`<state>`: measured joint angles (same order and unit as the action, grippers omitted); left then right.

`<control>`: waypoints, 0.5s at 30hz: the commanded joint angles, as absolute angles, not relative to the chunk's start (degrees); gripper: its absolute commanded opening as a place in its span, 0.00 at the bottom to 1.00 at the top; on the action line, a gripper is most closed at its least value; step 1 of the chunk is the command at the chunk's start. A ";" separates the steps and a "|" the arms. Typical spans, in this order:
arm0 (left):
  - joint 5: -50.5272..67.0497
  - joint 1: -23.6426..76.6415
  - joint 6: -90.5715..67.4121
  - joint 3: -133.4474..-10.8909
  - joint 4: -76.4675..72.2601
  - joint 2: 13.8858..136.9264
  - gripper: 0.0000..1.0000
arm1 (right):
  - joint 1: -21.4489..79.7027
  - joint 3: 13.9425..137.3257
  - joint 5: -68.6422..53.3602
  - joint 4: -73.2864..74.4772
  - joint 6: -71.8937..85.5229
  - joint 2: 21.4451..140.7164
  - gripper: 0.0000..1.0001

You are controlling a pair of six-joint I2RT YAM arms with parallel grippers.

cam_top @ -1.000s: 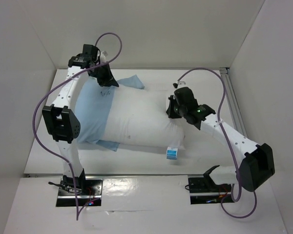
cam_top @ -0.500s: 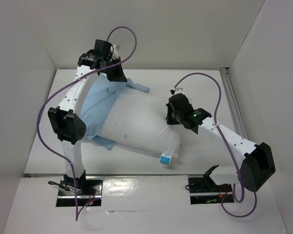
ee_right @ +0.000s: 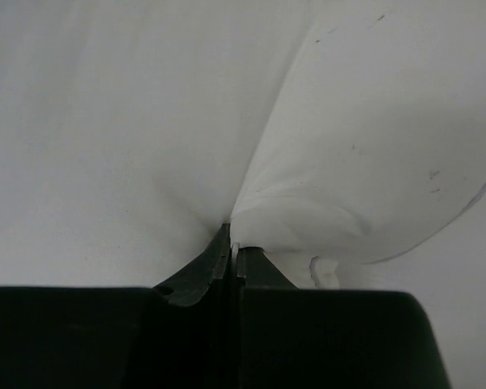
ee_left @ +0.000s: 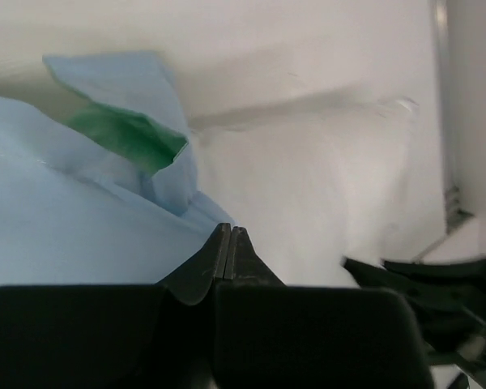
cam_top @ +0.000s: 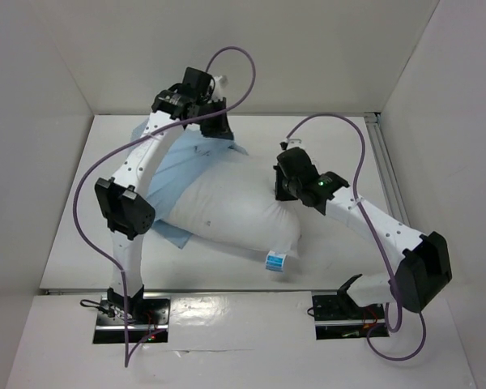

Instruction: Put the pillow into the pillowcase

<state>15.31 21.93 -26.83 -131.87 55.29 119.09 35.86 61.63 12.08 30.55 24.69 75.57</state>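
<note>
The plump white pillow (cam_top: pixel 231 207) lies slanted across the table, its small blue-and-white label (cam_top: pixel 276 260) at the near edge. Its left part sits inside the pale blue pillowcase (cam_top: pixel 168 174), which bunches around the far left end. My left gripper (cam_top: pixel 217 130) is at the back, shut on the pillowcase's upper edge. In the left wrist view the blue pillowcase (ee_left: pixel 65 227) runs into the shut left gripper (ee_left: pixel 229 232), with green lining showing in a fold. My right gripper (cam_top: pixel 282 185) is shut on the pillow's right end; white pillow fabric (ee_right: pixel 332 146) is pinched in the right gripper (ee_right: pixel 233 239).
White enclosure walls stand close on the left, back and right. A metal rail (cam_top: pixel 386 174) runs along the table's right side. Purple cables (cam_top: pixel 227 61) loop above both arms. The left arm's elbow (cam_top: pixel 123 207) hangs over the pillowcase's near left corner.
My left gripper has swung rightward along the back, pulling the pillowcase's edge with it. The pillow has turned, its label end sliding left. The right gripper has hardly moved.
</note>
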 commanded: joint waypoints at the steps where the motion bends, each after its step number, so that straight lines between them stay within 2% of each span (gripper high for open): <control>1: 32.41 28.47 -30.40 -138.77 48.35 117.69 0.00 | 37.00 75.38 9.58 24.08 22.86 78.65 0.00; 3: 39.44 29.79 -35.31 -138.78 43.19 115.76 0.00 | 38.14 81.96 9.58 24.08 22.32 79.18 0.00; 6: 42.28 32.68 -39.98 -134.14 38.51 111.37 0.00 | 38.14 82.45 8.88 22.85 23.11 76.13 0.00; 10: 38.50 34.45 -40.52 -129.12 35.60 110.65 0.00 | 38.14 73.76 15.37 22.33 27.15 71.38 0.00; 13: 36.12 33.23 -39.64 -130.24 38.13 113.45 0.01 | 35.52 66.72 17.13 23.11 30.23 69.44 0.00; 15: 35.17 31.82 -37.63 -131.57 40.77 113.47 0.11 | 34.28 64.43 17.14 23.12 30.23 69.43 0.00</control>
